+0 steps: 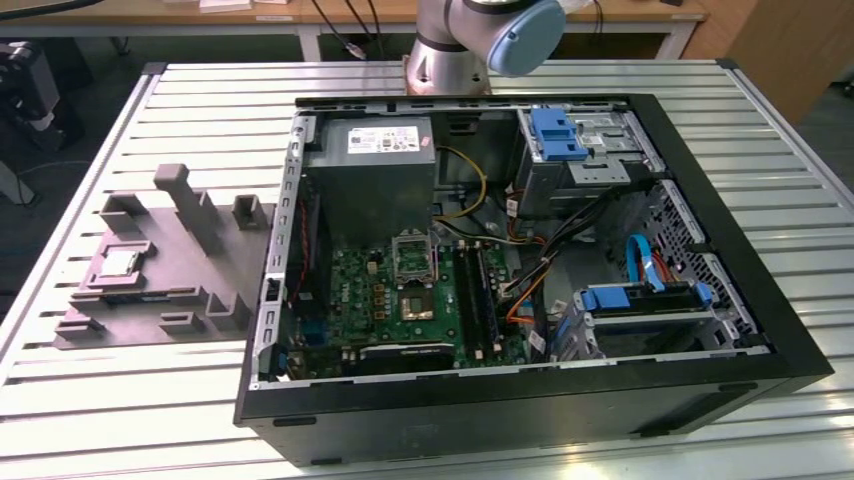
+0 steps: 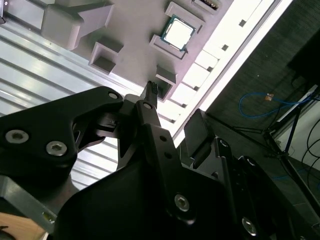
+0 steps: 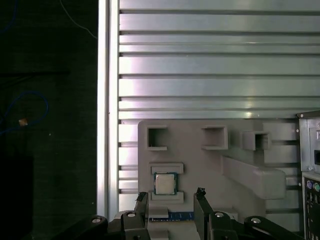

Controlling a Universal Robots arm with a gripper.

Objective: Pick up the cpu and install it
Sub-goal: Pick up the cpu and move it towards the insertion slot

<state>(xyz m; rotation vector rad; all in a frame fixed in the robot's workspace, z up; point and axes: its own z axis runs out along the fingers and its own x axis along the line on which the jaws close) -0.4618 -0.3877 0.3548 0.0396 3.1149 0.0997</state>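
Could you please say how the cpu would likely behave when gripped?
The cpu looks thin and flat, so probably stiff and light. Its smooth silvery top may be slippery. Framed by the tray, it likely won't slide.

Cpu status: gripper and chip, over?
Gripper open, empty, poised over the grey tray. Cpu lying flat in its tray pocket, not gripped. No obstruction seen between them.

cpu (image 2: 177,34) — seated in grey tray (image 2: 134,21) recess; jaws apart, clear of it | slatted table (image 2: 27,52) beneath
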